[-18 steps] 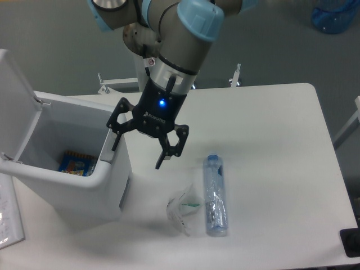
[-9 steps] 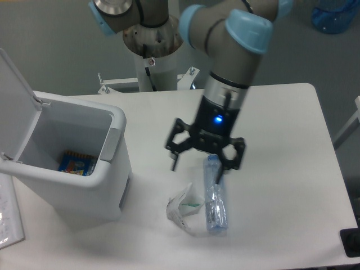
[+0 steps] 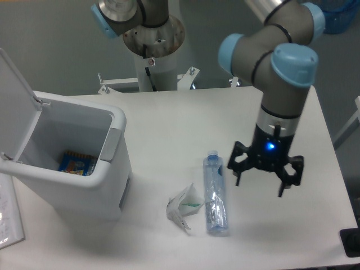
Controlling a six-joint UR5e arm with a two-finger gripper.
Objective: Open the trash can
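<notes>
The large boxy white plastic trash can (image 3: 84, 169) stands at the left side of the white table (image 3: 185, 121), close to the near-left edge, with bare tabletop stretching to its right and far side. Its flat white lid (image 3: 14, 107) is swung up on the left, tilted nearly upright, so the mouth faces up; a grey rectangular tab (image 3: 110, 144) sits on the right rim. A colourful packet (image 3: 77, 163) lies on its bottom.

Near the middle of the table a clear plastic bottle with a blue cap (image 3: 215, 194) lies flat, long axis running near to far, cap at the far end. Just left of it lies a crumpled clear wrapper (image 3: 183, 208).

The black two-finger hand (image 3: 262, 185) hangs over the right part of the table, just right of the bottle, fingers spread apart and gripping nothing, well apart from the trash can.
</notes>
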